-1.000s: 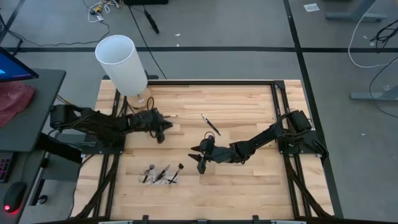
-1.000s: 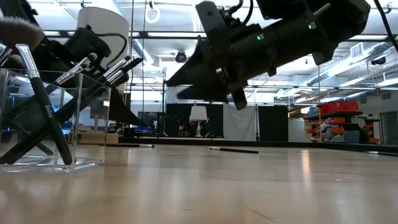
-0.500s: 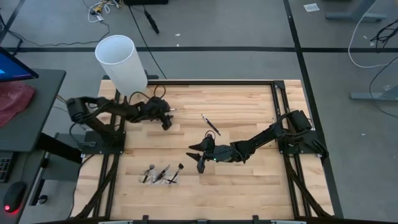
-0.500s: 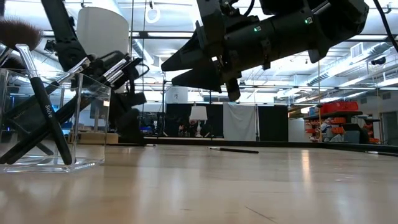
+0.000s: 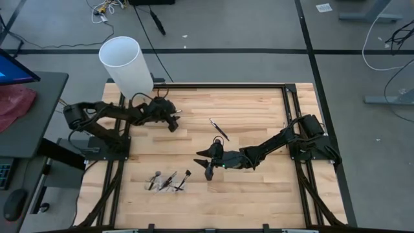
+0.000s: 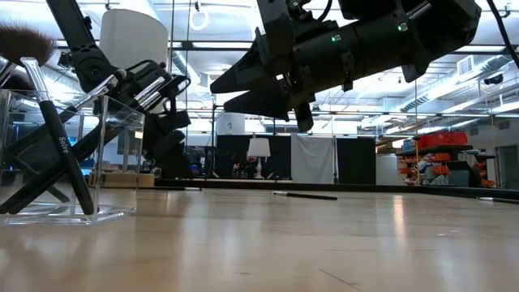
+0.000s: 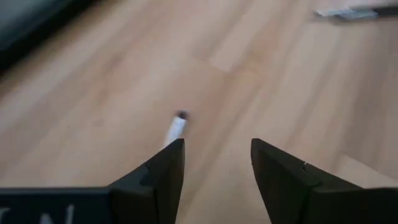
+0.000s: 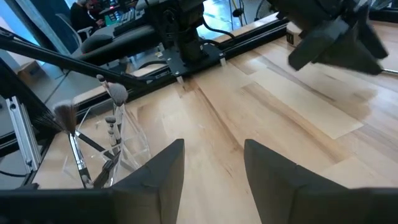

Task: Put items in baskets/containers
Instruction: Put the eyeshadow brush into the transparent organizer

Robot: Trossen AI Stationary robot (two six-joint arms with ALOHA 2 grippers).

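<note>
A clear container (image 5: pixel 169 182) near the table's front left holds several dark brushes (image 6: pixel 57 146), which lean against its walls. One dark stick (image 5: pixel 218 128) lies flat mid-table. A white-tipped stick (image 7: pixel 176 127) lies on the wood just ahead of my left gripper (image 7: pixel 217 146), which is open and low at the far left (image 5: pixel 173 122); nothing is between its fingers. My right gripper (image 5: pixel 204 162) hovers open above mid-table, between the loose stick and the container, and is empty (image 8: pixel 214 146).
A tall white cylinder (image 5: pixel 126 63) stands at the far left corner, close behind my left arm. Black frame rails (image 5: pixel 288 110) run along the table's sides. Bare wood lies between the two grippers and toward the near right.
My left gripper has moved toward the table's far edge. My right gripper has risen a little. The white-tipped stick has shifted toward the far edge; the dark stick and the container have stayed where they were.
</note>
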